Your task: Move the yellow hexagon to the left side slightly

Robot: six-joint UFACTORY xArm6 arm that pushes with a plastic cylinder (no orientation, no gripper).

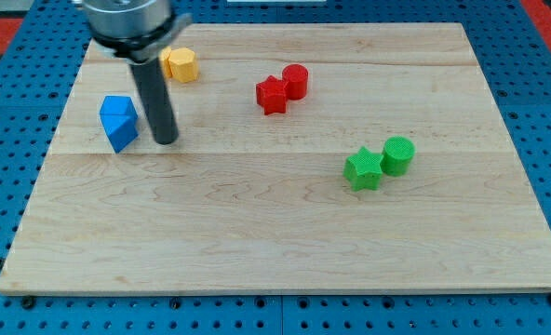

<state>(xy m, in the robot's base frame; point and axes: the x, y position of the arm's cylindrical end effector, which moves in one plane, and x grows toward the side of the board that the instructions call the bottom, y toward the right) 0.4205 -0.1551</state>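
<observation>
The yellow hexagon (181,64) lies near the view's top left of the wooden board (285,223). The dark rod comes down from the view's top left, partly covering another yellow block left of the hexagon. My tip (166,140) rests on the board below the hexagon and just right of the blue block (118,122), a small gap between them. The tip touches neither block.
A red star (272,95) and a red cylinder (296,81) touch each other at the view's top centre. A green star (362,169) and a green cylinder (397,154) sit together at the right of centre. Blue pegboard surrounds the board.
</observation>
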